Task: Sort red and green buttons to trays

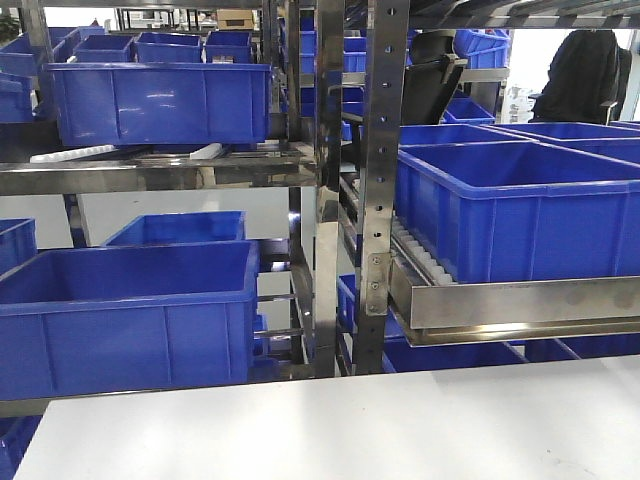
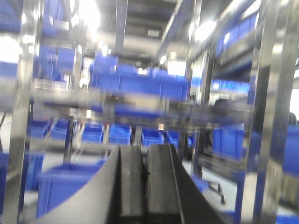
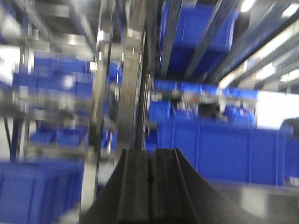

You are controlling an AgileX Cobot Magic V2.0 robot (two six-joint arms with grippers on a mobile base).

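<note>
Left claw [image 2: 145,158] closed, pads pressed together, gripping nothing; right claw [image 3: 150,161] the same. Both wrist views are blurred and aimed at steel racks [image 1: 380,200] stacked with blue crates [image 1: 160,100]. White worktop [image 1: 350,430] lies in front of the racks. Buttons and trays are out of sight in every view.

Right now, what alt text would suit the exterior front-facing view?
Steel racks loaded with deep blue crates stand behind a white tabletop; no buttons or trays are in view. A black office chair shows through the rack, upper middle.
</note>
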